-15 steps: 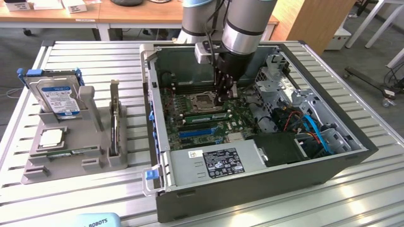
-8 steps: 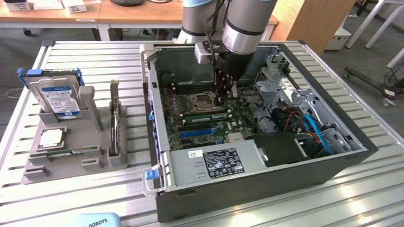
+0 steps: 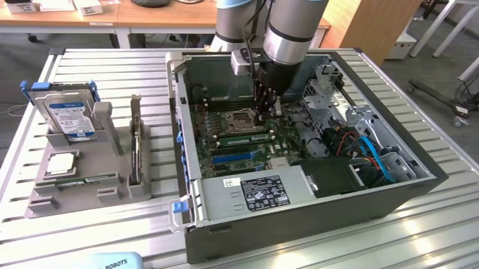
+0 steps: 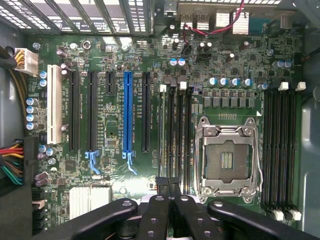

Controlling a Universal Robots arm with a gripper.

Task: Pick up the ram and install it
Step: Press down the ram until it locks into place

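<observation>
Item: open computer case [image 3: 299, 224], lying on the slatted table [image 3: 112, 67], with its labelled power-supply cover [image 3: 254, 193] facing nearest. To the exterior view's left, a grey parts holder [image 3: 75, 196] is carrying a hard drive [image 3: 69, 115] and an upright expansion card [image 3: 134, 151]. Further in, the motherboard is showing a blue expansion slot [image 4: 128, 110], then the memory slots beside the empty CPU socket [image 4: 227, 160]. The ram [image 4: 162, 130] is standing on edge in the slot farthest from that socket, looking placed rather than carried. The gripper [image 4: 169, 187] is reaching down into the case with its fingers pressed together, holding nothing, its tips hovering by one end of the slot bank. Step in hand, by judgement: seating the stick. Whether the latches are closing cannot be told. Seating is calling for straight, even downward pressure on the stick's top edge.
</observation>
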